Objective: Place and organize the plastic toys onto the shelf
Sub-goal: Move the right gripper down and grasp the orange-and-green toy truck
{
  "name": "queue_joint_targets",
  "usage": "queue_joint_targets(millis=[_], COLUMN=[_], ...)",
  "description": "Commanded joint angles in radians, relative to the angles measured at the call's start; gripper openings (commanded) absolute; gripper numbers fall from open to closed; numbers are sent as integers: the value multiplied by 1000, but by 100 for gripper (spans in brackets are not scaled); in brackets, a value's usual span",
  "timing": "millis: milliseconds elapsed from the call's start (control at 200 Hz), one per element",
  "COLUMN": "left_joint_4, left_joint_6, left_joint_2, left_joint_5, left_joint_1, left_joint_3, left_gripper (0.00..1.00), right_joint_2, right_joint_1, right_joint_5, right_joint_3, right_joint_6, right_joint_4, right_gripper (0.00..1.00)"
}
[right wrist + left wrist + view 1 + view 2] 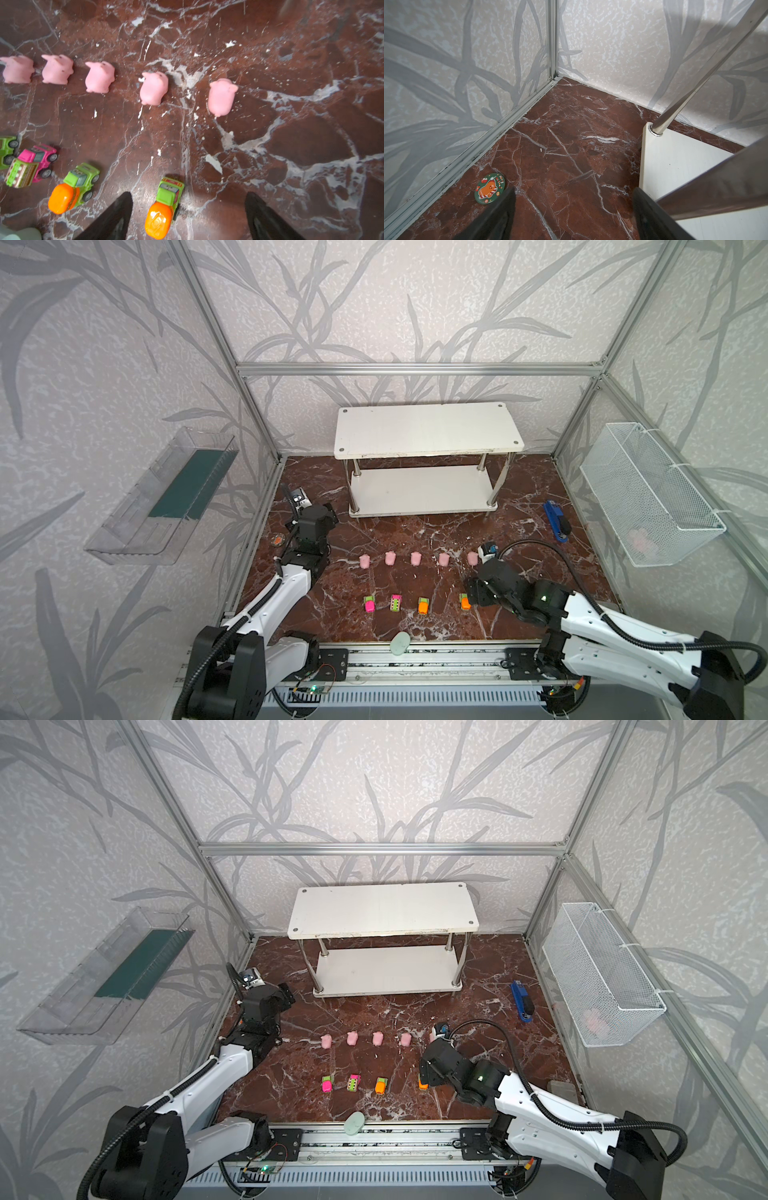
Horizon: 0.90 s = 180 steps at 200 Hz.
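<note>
We see right gripper (pixel 188 194) released, jaws spread either side of an orange toy car (pixel 161 212), no grip yet. Three more cars (pixel 72 191) sit off to one side and five pigs (pixel 221 96) stand ahead. We log left gripper (pixel 573 189) released and empty, with the shelf (pixel 675 162) corner just beside it.

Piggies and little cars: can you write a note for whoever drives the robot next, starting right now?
Left gripper: open, holding nothing, beside the lower left corner of the shelf.
Right gripper: open, with the rightmost orange car between its fingers in the right wrist view, not closed on it.
Toys: five pigs stand in a row on the table; four cars sit in a row nearer the robot.
Done: no toy is on the shelf yet.
Left: all nine toys; that orange car probably goes first.
</note>
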Motion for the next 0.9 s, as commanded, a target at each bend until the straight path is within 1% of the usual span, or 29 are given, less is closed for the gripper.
queue_joint_targets(millis=[0,135,290,315,325,340,480,745,895], left_joint_4=[-7,1,4,4,5,6,12,22,27], left_joint_6=[-33,-38,-40,-41,-41,-41,-43,-44,-49], left_joint_2=[13,21,29,29,29,29,29,41,52], left_joint_5=[-7,0,5,5,4,4,0,2,7], left_joint_1=[-1,-1,-1,-1,-1,-1,-1,-1,-1], left_joint_3=[10,8,1,-1,-2,-3,-17,-22,-23], left_gripper=[85,85,84,84,84,84,84,84,84], right_joint_2=[35,122,196,200,201,203,201,220,254], right_joint_1=[41,54,66,66,89,96,102,106,106], right_joint_5=[9,-55,-68,-68,-68,-67,-63,-101,-128], right_joint_3=[18,40,58,58,57,56,55,52,54], right_joint_6=[81,83,92,95,98,100,107,112,98], right_joint_4=[-47,-41,-39,-36,-36,-35,-37,-47,-18], right_gripper=[83,81,75,74,74,73,66,65,60])
